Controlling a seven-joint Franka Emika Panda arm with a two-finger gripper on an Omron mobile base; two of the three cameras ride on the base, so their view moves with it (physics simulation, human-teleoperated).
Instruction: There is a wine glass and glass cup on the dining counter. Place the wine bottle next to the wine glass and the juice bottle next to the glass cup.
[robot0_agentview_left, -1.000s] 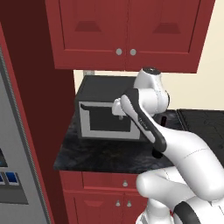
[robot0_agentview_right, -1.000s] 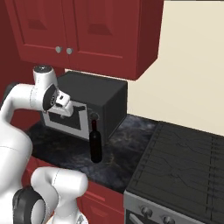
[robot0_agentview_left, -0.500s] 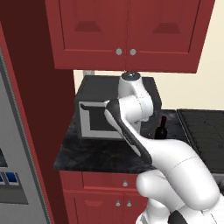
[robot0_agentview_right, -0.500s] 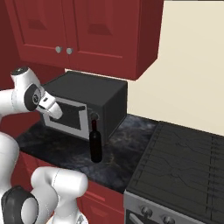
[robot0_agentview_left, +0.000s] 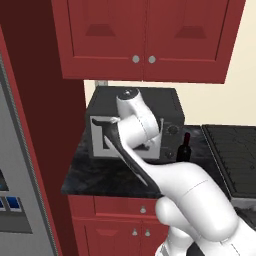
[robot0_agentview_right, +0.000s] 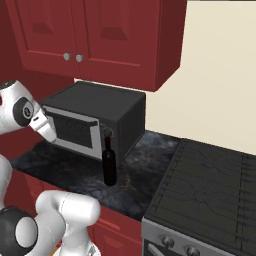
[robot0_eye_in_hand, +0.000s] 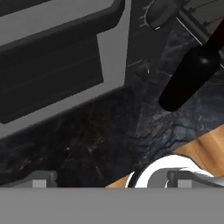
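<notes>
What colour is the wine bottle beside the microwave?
The wine bottle is very dark, almost black, with a red cap; clearest in the right base view.

One wine bottle (robot0_agentview_right: 109, 165), one microwave (robot0_agentview_right: 92, 125), one stove (robot0_agentview_right: 210, 192), two upper cabinet doors (robot0_agentview_left: 107, 35)

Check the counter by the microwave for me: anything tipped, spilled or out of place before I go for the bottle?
Nothing stands out. The wine bottle stands upright on the dark counter in front of the microwave, with no spill around it. The gripper is open and empty.
</notes>
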